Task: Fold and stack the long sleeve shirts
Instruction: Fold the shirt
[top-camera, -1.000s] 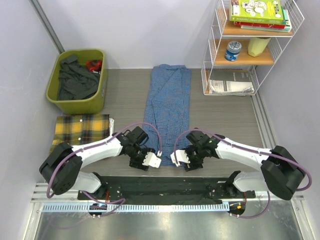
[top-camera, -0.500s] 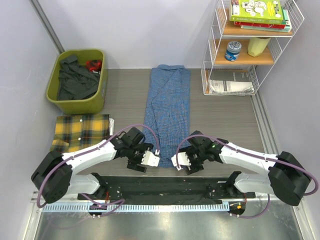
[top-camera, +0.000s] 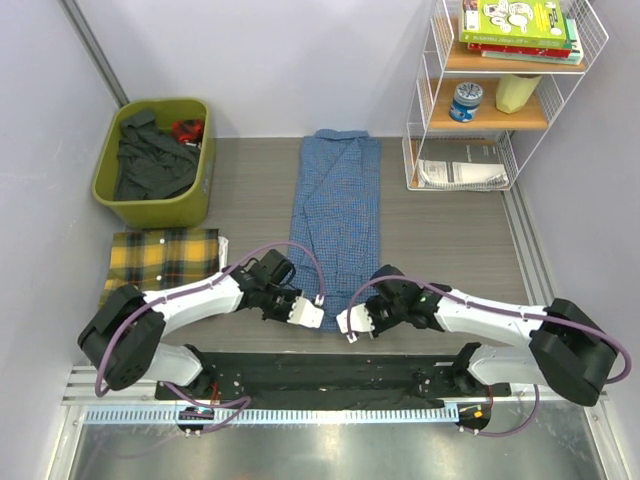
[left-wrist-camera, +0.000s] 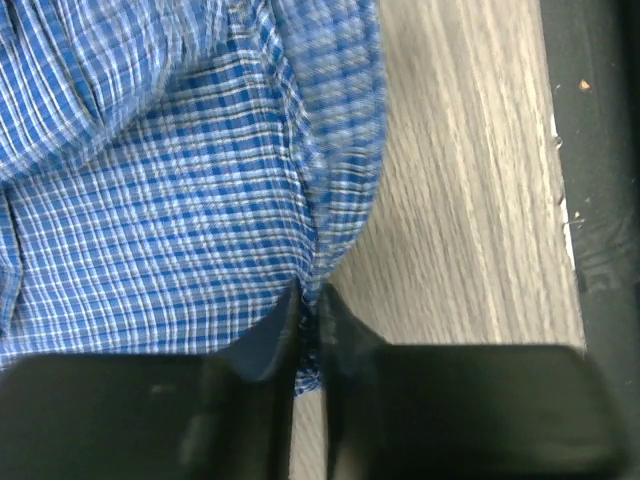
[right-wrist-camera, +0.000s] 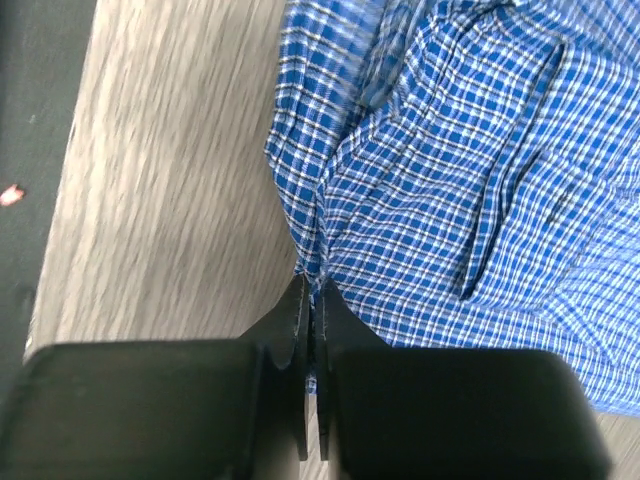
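Both jaws nudged inward at lower centre, now clenched on blue shirt (top-camera: 337, 200) hem corners; next: lift, fold toward far end.

Top view: near hem of the blue shirt (top-camera: 336, 210) is covered by the left gripper (top-camera: 306, 314) and right gripper (top-camera: 350, 322). Wrist views crop the shirt at the frame edges; the pinched fold vanishes between closed fingers. Table (right-wrist-camera: 170, 170) blurred in right wrist view. Red item (top-camera: 187, 129) in bin (top-camera: 150, 212): too small to identify.
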